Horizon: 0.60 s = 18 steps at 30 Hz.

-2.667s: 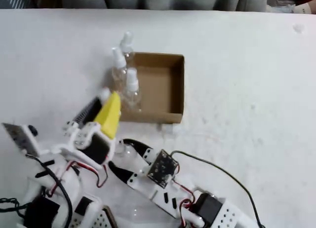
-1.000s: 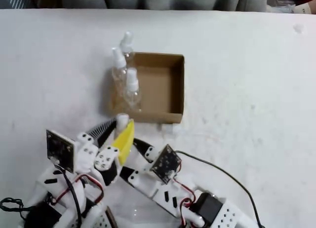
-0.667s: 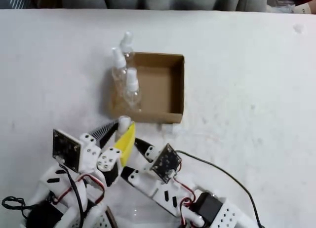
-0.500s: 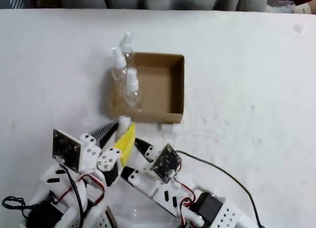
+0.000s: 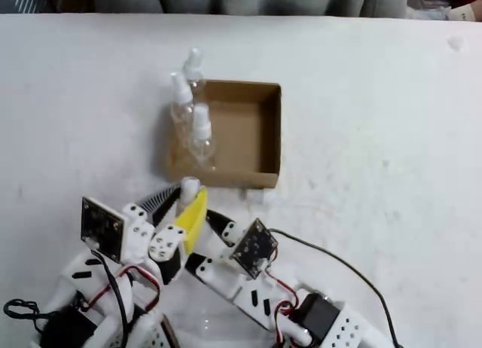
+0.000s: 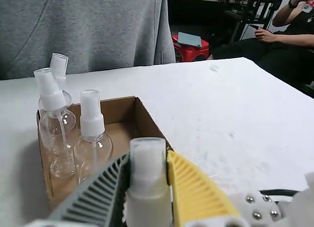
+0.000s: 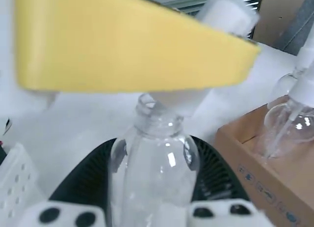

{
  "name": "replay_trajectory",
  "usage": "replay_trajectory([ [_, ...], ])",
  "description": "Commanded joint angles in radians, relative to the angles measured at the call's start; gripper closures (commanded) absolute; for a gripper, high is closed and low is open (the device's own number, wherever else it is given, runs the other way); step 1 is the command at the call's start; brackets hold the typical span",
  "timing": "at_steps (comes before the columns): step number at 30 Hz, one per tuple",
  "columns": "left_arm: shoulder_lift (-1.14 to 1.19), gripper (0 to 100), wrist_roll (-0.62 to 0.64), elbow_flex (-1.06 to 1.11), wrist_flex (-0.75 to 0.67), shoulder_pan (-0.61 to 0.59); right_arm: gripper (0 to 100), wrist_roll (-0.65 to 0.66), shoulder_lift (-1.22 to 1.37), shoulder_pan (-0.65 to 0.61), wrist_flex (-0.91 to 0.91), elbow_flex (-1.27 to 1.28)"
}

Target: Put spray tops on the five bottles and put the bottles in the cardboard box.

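Note:
My left gripper [image 5: 186, 199] is shut on a white spray top [image 6: 146, 180], pinched between its grey and yellow fingers [image 6: 192, 191] just in front of the cardboard box [image 5: 256, 176]. My right gripper [image 7: 154, 160] is shut on a clear bottle [image 7: 152, 173] with an open neck, and the spray top [image 7: 186, 97] sits right at that neck under the yellow finger [image 7: 122, 45]. Three capped clear bottles [image 5: 197, 133] stand along the box's left side, seen also in the left wrist view as bottles [image 6: 92, 143].
The cardboard box [image 6: 142, 116] has bare floor on its right half. White table [image 5: 376, 137] stretches open to the right and far side. Both arm bases and cables [image 5: 331, 261] crowd the near edge. A grey cloth hangs behind the table.
The left arm swung back from beside the box toward the near edge, bringing the spray top over the bottle in the right gripper. Over the last half second almost nothing moved.

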Motion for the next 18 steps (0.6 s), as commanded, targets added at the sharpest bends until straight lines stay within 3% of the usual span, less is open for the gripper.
replay_trajectory([
  [1, 0.001, 96, -0.012, -0.006, 0.006, 0.001, 98.2, -0.009, -0.01, 0.036, -0.024, 0.003],
  [9, 0.001, 68, -0.005, -0.005, 0.061, -0.002, 98.2, -0.009, -0.01, 0.041, -0.024, 0.003],
  [18, 0.001, 66, -0.005, -0.012, 0.057, -0.033, 98.2, -0.003, -0.01, 0.077, -0.025, 0.0],
])
